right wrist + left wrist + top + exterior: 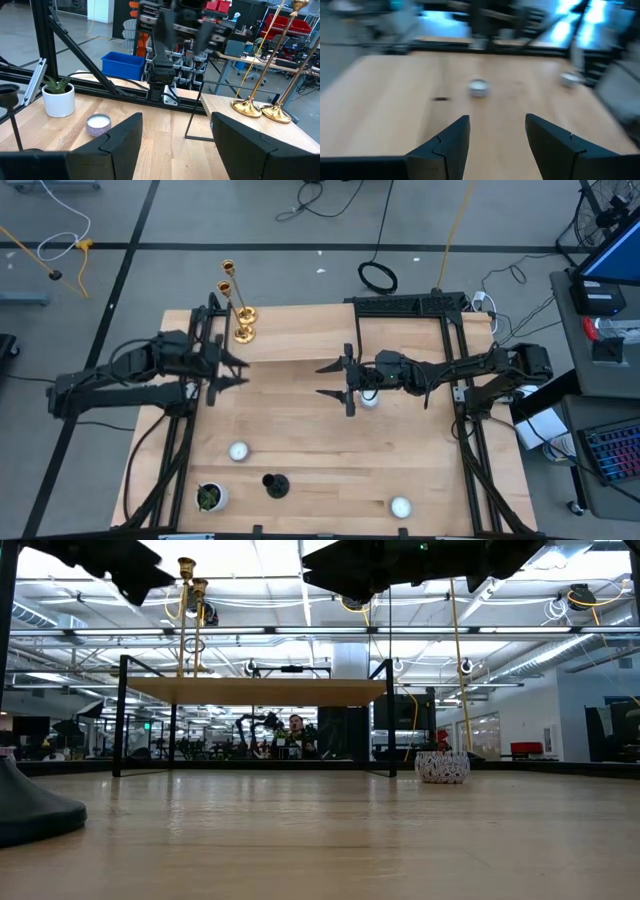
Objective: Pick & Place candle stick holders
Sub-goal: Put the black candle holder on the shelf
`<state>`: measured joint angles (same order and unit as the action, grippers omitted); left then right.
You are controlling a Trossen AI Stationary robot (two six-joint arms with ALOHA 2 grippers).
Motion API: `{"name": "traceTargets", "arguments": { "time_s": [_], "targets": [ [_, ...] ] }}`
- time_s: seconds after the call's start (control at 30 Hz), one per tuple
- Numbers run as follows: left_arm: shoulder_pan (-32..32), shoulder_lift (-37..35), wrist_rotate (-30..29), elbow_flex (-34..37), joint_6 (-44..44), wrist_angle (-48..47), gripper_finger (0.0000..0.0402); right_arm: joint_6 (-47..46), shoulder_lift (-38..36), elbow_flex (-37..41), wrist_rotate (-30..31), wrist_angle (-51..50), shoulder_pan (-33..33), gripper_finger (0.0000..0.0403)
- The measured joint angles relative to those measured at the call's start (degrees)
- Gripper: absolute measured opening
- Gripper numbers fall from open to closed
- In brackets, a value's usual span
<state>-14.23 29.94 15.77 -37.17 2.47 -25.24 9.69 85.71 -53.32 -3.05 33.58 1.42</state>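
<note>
Two slim gold candlesticks (244, 325) stand on their round bases (261, 110) on a raised wooden shelf (255, 690) at the far left. A shorter black candlestick (275, 483) stands near the front edge. Three small white tealight cups sit on the table: one at the front left (238, 451), one at the front right (400, 506), one under my right arm (369, 400). My left gripper (232, 370) hangs open at the left by the shelf, above the table. My right gripper (330, 380) hangs open over the table's middle, pointing left. Both are empty.
A small green plant in a white pot (210, 497) stands at the front left corner beside the black candlestick. Black frame posts (455, 350) and the shelf's thin legs (192, 120) rise from the table. Bare wood lies between the two grippers.
</note>
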Motion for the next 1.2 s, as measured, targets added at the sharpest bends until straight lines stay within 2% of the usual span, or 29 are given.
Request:
{"name": "traceTargets", "arguments": {
  "time_s": [0.13, 0.23, 0.33, 0.53, 0.77, 0.97, 1.2],
  "targets": [
    [5.0, 1.4, 6.6, 0.0, 1.9, -0.5, 0.0200, 0.0, 0.0, 0.0, 0.0, 0.0, 0.0, 0.0233],
    [9.5, 3.5, 8.0, 0.0, 2.1, -0.5, 0.0200, 0.0, 0.0, 0.0, 0.0, 0.0, 0.0, 0.0233],
    [14.2, 6.8, 4.6, 0.0, 1.9, -0.5, 0.0200, 0.0, 0.0, 0.0, 0.0, 0.0, 0.0, 0.0233],
    [25.3, 16.8, -8.1, 0.0, -0.4, 0.2, 0.0200, -1.0, 0.0, 0.0, 0.0, 0.0, 0.0, 0.0232],
    [38.9, 27.9, -13.9, 0.0, -7.9, 2.8, 0.0200, -3.0, 0.0, 0.0, 0.0, -0.1, 0.0, 0.0232],
    [47.4, 38.8, -18.3, 0.1, -8.7, 15.4, 0.0200, -3.0, 0.0, 0.0, 0.0, 0.0, 0.0, 0.0232],
    [51.5, 49.2, -20.3, 0.1, -10.3, 30.3, 0.0200, -3.0, 0.0, 0.0, 0.0, 0.5, 0.0, 0.0231]
  ]
}}
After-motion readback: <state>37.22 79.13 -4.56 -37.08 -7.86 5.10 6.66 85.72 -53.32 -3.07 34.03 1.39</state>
